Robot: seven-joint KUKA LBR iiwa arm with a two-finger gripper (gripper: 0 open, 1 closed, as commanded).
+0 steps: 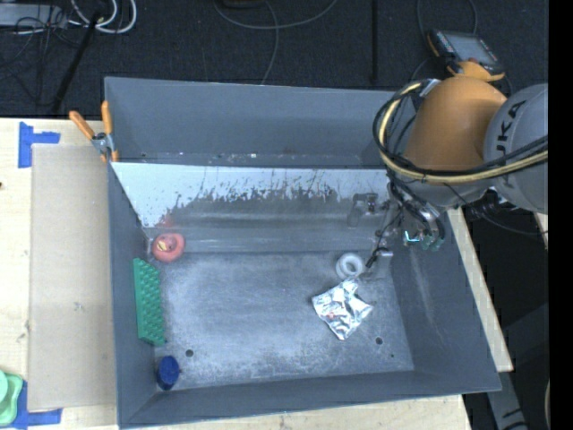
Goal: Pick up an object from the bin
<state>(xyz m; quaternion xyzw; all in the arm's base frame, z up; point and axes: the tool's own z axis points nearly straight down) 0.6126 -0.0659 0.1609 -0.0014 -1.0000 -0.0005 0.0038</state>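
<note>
1. My arm (515, 137), with its orange cover (452, 124), hung over the right side of the bin (251, 124), above the right wall.
2. My end effector (383, 247) was low in the bin, on the right, near the foot of the far wall.
3. I could not tell whether my end effector was open or closed; dark parts and cables crowded the view there.
4. Nothing showed in its grip.
5. A white ring (349, 264) lay on the floor just left of my end effector and a little nearer; it was the closest thing to me. Whether I touched it, I could not tell.
6. A crumpled piece of foil (341, 310) lay just near of the white ring, right of the floor's middle and apart from my end effector.
7. A pink ring (167, 245) lay well away on the left side, by the left wall where the far wall meets the floor.
8. A green strip (149, 300) lay along the left wall, just near of the pink ring, its long side running near to far.
9. A blue ball (166, 372) sat in the near left corner, just near of the green strip.
10. The middle of the floor between the green strip and the foil was bare grey metal.
</note>
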